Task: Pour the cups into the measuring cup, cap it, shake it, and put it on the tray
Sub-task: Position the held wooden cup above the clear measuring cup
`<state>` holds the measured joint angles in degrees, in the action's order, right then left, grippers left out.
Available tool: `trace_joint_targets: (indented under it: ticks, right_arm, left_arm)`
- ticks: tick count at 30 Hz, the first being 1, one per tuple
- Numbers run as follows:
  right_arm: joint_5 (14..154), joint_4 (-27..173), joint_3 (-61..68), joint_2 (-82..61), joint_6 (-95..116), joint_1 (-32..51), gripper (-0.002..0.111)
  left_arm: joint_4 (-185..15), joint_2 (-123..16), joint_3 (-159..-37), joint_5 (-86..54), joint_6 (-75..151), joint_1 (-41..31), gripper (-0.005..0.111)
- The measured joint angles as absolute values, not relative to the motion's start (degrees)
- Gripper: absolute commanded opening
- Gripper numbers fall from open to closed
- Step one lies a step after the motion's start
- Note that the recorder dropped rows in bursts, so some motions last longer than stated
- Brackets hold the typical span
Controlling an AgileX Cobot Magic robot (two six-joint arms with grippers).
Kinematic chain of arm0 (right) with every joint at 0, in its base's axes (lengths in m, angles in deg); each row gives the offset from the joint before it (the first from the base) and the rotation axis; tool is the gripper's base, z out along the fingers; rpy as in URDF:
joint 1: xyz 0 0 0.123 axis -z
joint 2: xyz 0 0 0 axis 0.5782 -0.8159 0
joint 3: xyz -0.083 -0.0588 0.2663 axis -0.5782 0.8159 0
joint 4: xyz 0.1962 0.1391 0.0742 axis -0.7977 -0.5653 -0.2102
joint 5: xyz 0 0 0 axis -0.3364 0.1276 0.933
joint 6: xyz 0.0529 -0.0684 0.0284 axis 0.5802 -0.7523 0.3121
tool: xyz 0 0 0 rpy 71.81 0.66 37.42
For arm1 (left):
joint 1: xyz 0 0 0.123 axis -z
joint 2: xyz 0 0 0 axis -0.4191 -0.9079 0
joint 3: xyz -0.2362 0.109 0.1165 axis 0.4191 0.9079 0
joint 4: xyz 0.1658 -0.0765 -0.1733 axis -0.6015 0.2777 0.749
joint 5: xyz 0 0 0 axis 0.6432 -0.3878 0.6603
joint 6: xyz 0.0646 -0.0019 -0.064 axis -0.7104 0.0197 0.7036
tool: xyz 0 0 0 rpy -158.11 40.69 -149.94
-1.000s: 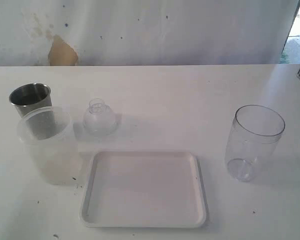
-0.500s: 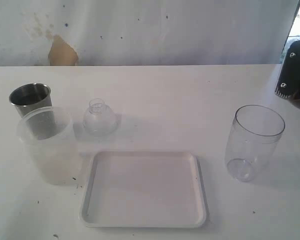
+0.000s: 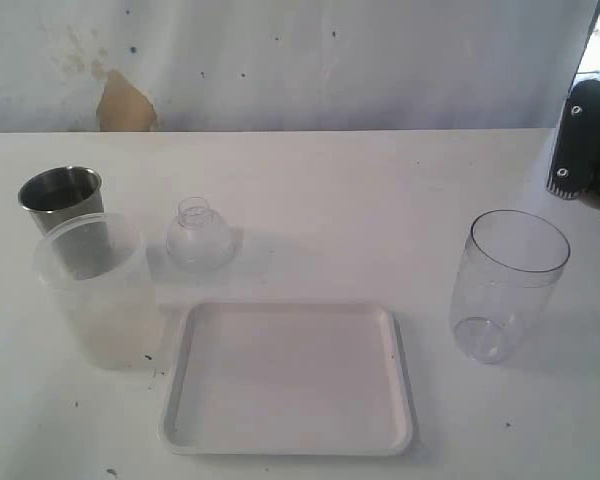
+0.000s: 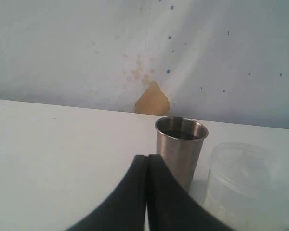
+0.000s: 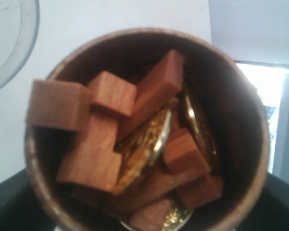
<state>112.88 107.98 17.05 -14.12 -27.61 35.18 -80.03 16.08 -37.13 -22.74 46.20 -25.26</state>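
Note:
The brown wooden cup (image 5: 242, 144) fills the right wrist view, packed with wooden blocks and gold coins. My right gripper (image 3: 585, 140) holds it, and dark fingers (image 5: 7, 197) show at both sides. It hangs at the far right edge, above and behind the clear measuring cup (image 3: 505, 285), whose rim (image 5: 9, 43) shows beside the wooden cup. The steel tumbler (image 3: 62, 200) and the frosted plastic cup (image 3: 95, 290) stand at the left. My left gripper (image 4: 147, 161) is shut and empty, just short of the tumbler (image 4: 180, 149) and the frosted cup (image 4: 241, 183). The white tray (image 3: 290, 440) lies front centre.
A small clear dome-shaped lid (image 3: 200, 235) sits behind the tray's left corner, to the right of the tumbler. A white wall with a brown patch (image 3: 125, 105) closes the table's far edge.
My right arm has come into the exterior view from the right edge and now sits slightly lower than half a second ago. Nothing on the table has moved.

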Motion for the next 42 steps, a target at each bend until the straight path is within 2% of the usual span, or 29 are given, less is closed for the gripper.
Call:
trace_joint_targets:
  ticks: [22, 34, 42]
  right_arm:
    - [110.38, 115.68, 17.05, -14.36, -35.44, 33.15, 0.0]
    - [110.26, 115.9, 17.05, -14.36, -50.22, 33.06, 0.0]
    - [105.17, 116.01, 17.05, -14.36, -54.91, 33.06, 0.0]
  left_arm:
    - [-80.03, 16.08, -37.13, -22.74, 46.2, -25.26, 0.0]
    - [-80.03, 16.08, -37.13, -22.74, 46.2, -25.26, 0.0]
    - [-80.03, 16.08, -37.13, -22.74, 46.2, -25.26, 0.0]
